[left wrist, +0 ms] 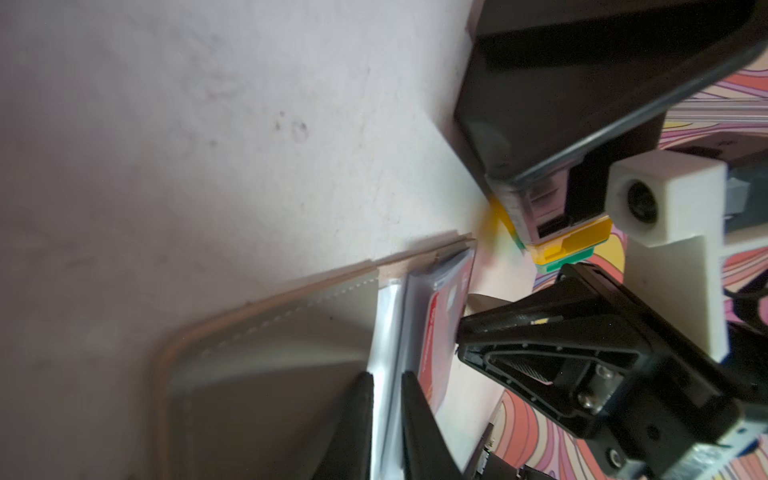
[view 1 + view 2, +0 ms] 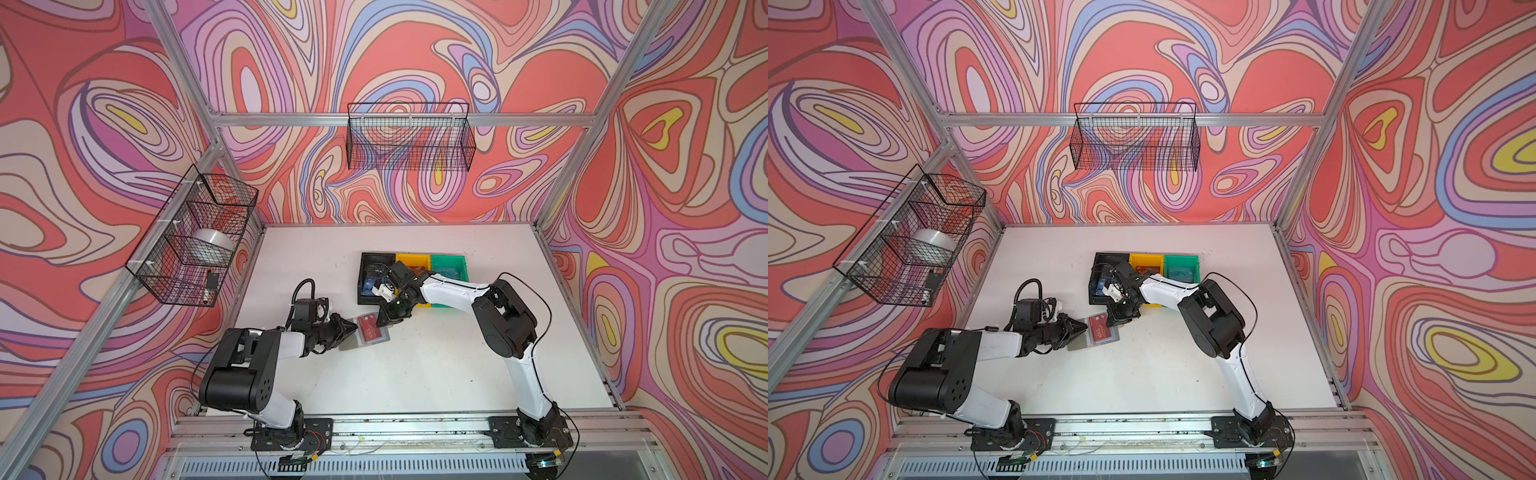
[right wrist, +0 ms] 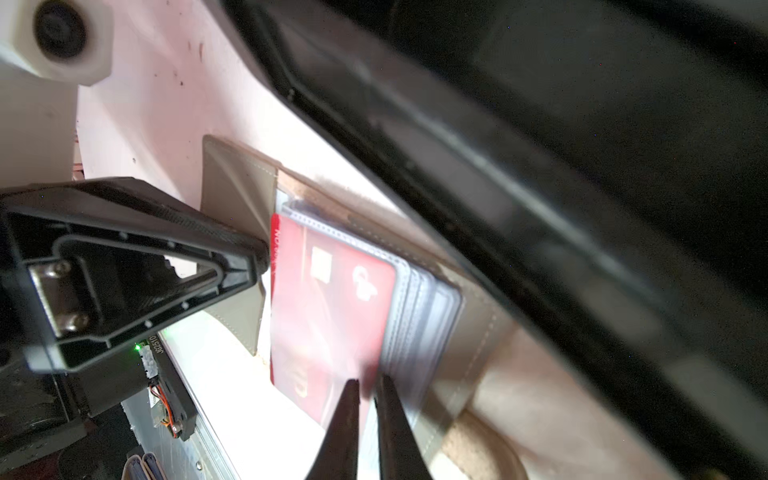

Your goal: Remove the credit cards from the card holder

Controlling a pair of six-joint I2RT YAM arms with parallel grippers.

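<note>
1. We see the holder (image 3: pixel 237 187) as matt grey-green, leather-like stuff with pale stitching; its lining (image 3: pixel 469 440) looks brown, speckled and cork-like.
2. Its sleeves (image 3: pixel 419 316) are clear, glossy plastic that catches glare.
3. We read the red card (image 3: pixel 328 307) as smooth, shiny plastic.
4. The table (image 2: pixel 415 374), lower middle of both top views, is matt white, scuffed and speckled.
5. The bins (image 2: pixel 448 258), at centre, are hard plastic with a slight sheen.
6. The baskets (image 2: pixel 409 137), upper middle and left, are thin black wire; we take it for coated metal.
7. The frame (image 2: pixel 291 119) is pale, brushed metal.
</note>
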